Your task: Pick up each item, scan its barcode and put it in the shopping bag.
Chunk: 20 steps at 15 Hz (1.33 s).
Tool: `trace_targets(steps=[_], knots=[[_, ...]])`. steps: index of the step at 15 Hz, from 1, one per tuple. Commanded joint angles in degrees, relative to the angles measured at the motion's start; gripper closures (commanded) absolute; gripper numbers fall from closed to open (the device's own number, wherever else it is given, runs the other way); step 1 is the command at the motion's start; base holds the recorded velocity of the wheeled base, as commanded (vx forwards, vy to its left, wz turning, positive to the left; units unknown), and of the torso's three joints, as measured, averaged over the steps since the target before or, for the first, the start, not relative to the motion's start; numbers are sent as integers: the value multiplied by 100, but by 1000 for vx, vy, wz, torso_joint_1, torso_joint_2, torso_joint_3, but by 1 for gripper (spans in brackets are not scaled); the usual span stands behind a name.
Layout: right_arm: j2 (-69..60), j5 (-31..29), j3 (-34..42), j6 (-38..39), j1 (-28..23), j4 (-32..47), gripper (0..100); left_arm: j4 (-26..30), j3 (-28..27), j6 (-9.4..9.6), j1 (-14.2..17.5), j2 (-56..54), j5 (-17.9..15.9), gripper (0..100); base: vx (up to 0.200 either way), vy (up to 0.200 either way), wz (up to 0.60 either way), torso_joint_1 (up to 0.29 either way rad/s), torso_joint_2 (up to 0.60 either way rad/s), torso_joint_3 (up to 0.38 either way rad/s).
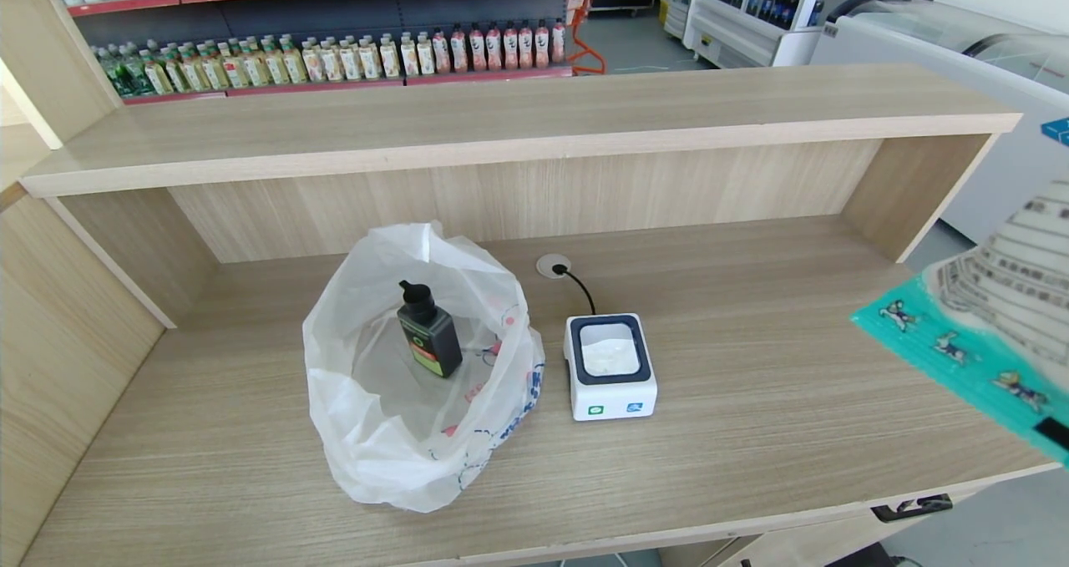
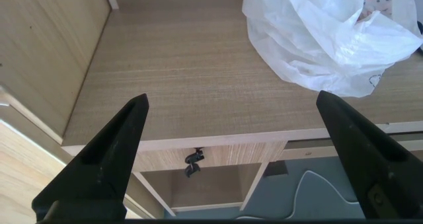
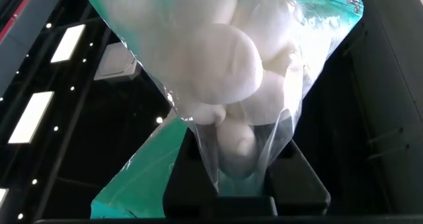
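Pale wood-grain table [image 1: 752,383] is seen at a shop checkout, with a white plastic shopping bag [image 1: 351,433] stood open on it towards the robot's left. A dark pump bottle [image 1: 428,333] is set upright inside the bag, leaning slightly. Just beside the bag, on its right, a white scanner [image 1: 610,367] with a dark-framed window is placed, and a black cable [image 1: 582,290] is run from its back to a round port in the table. A teal-and-clear packet [image 1: 994,316] printed with small cartoon figures is held in the air at the far right, well apart from the scanner and the bag, off the table's right end. In the right wrist view the packet [image 3: 225,59] is shown to be filled with round white pieces, its narrow end pinched in the right gripper [image 3: 241,171], whose dark fingers [image 3: 297,184] are closed on the film. The left gripper [image 2: 231,102] is held above the table's near edge, its two black fingers [image 2: 112,151] spread wide with nothing between them; the bag [image 2: 317,39] is seen beyond it on the table [image 2: 192,72], and a black handle [image 2: 193,163] is fixed below the edge. Rows of drinks are lined up on a shelf [image 1: 334,58] behind.
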Motion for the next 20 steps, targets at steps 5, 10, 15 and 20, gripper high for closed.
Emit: trace_targets(steps=[5,10,15,20], knots=[[277,-185,-27,68,117,-6,100,-1,0,-1,1,9,4,0,0,0,0,0,0,0],[268,-194,-27,393,284,-6,100,-1,0,-1,1,9,4,0,0,0,0,0,0,0],[259,-308,-63,613,293,-6,100,-1,0,-1,1,9,4,0,0,0,0,0,0,0],[233,-4140,-142,3873,1313,1207,100,-1,0,-1,1,9,4,0,0,0,0,0,0,0]])
